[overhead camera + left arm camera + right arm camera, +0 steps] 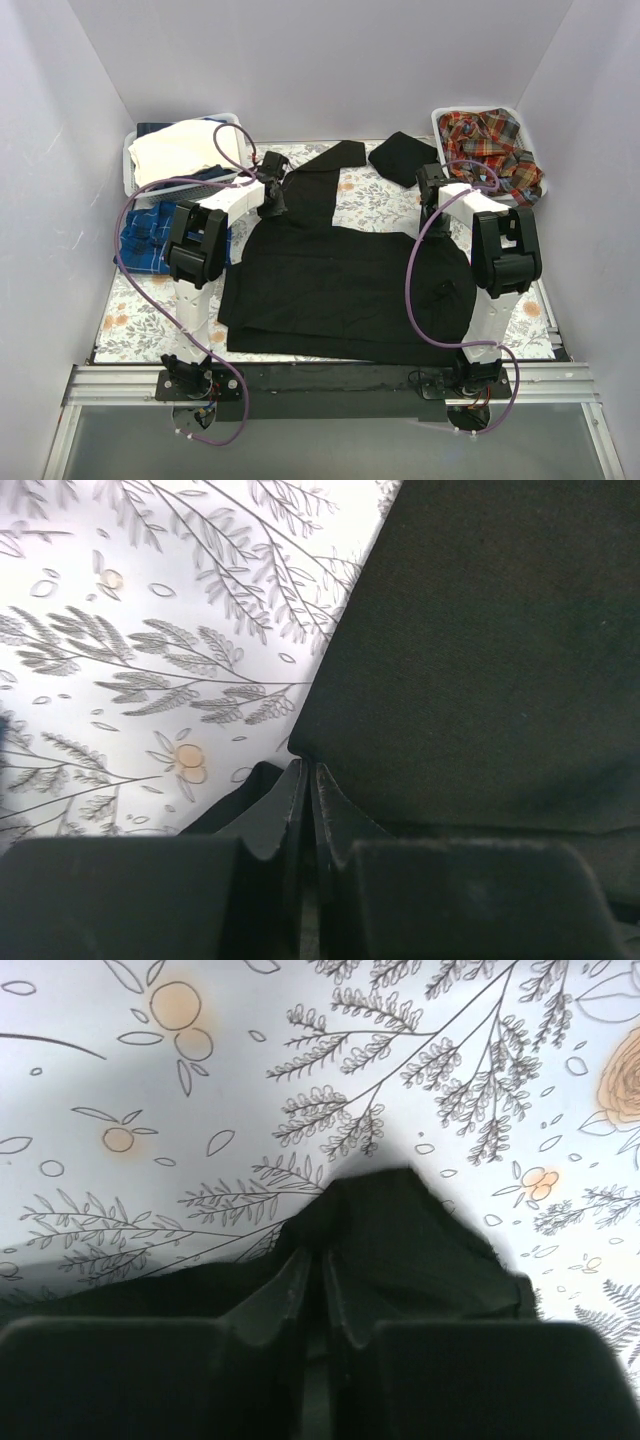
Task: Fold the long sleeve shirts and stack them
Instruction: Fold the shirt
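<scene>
The plain black shirt point(340, 285) lies spread on the flower-print table cover, one sleeve point(325, 175) reaching to the back. My left gripper point(273, 195) is shut on the shirt's edge at its upper left; in the left wrist view the fingertips point(307, 772) pinch the black cloth point(480, 660). My right gripper point(432, 192) is shut on the shirt's upper right edge; in the right wrist view its tips point(322, 1257) hold a peak of black cloth point(410, 1230). A blue-and-white checked shirt point(145, 242) lies at the left. Red-orange plaid shirts point(495, 145) fill the back right bin.
A white bin point(128, 165) at the back left holds cream cloth point(180, 148) over dark cloth. A separate lump of black cloth point(405, 158) lies at the back, beside the plaid bin point(440, 118). White walls close in both sides and the back.
</scene>
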